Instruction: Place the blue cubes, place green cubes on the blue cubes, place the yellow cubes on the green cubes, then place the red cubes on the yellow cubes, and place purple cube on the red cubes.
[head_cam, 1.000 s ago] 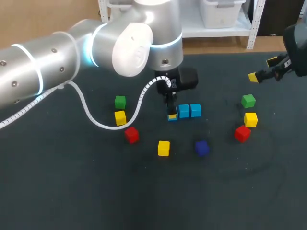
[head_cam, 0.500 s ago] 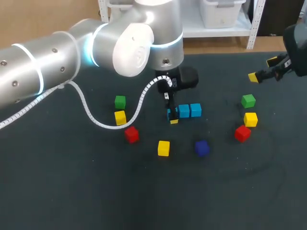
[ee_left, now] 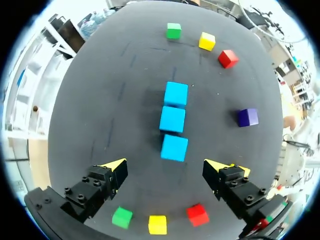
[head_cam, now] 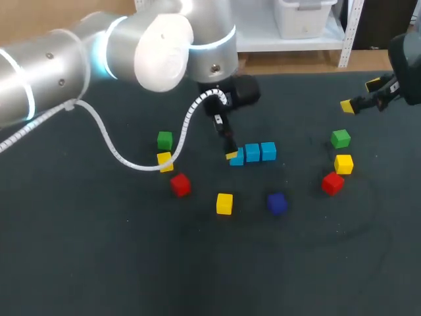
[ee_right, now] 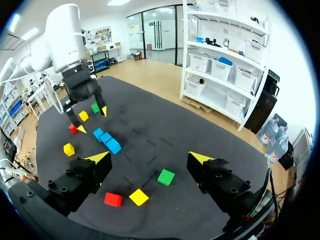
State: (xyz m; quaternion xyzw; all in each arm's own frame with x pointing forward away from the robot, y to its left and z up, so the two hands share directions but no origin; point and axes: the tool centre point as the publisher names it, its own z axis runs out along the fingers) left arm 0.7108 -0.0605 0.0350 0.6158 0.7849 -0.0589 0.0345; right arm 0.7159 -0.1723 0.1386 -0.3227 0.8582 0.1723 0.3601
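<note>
Nearest me on the dark table [head_cam: 99, 263], the near yellow cube [head_cam: 224, 203] and the purple cube [head_cam: 276, 203] lie loose and apart, stock for the upper layers, I'd say. A little farther at the left, the left red cube [head_cam: 180, 185], the left yellow cube [head_cam: 165, 160] and the left green cube [head_cam: 164, 139] run away from me. At the right the right red cube [head_cam: 332, 183], the right yellow cube [head_cam: 343, 164] and the right green cube [head_cam: 340, 138] do the same, which seems to give each arm supplies on its own side.

Between these 2 groups the 3 blue cubes [head_cam: 252, 153] sit nearly touching in a straight row, which looks like the finished base. The left gripper [ee_left: 167, 167] hangs over that row's left end with its fingers spread wide and holding nothing. I reckon a green cube is the next pick.

Farthest off at the right, the right gripper [head_cam: 360, 95] sits raised, equally wide open and empty, probably keeping out of the way.
</note>
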